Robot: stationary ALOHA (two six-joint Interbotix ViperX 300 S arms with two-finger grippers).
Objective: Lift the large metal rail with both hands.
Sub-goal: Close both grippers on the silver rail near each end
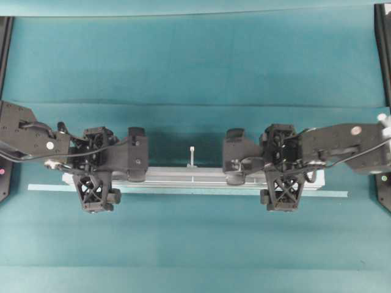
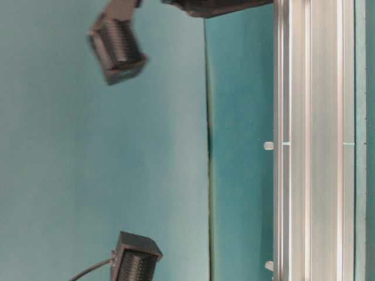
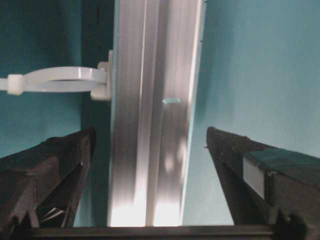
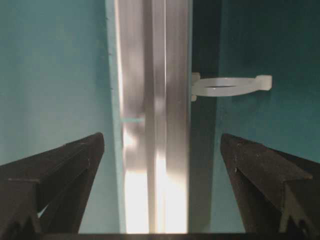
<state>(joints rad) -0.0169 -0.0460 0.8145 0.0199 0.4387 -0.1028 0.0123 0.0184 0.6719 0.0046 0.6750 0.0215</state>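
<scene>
**Mia:** What is that long shiny thing on the right?

**Ben:** That is the large metal rail (image 2: 310,140). It is silver and runs from the top edge to the bottom edge. It has long grooves in it.

**Mia:** I see little white bits (image 2: 269,146) on its left side.

**Ben:** Yes, two of them, one in the middle and one near the bottom.

**Mia:** And the black things?

**Ben:** One black finger (image 2: 117,47) is at the top left. Another black finger (image 2: 136,260) is at the bottom. Both are well apart from the rail, over the teal cloth (image 2: 88,152).
</scene>
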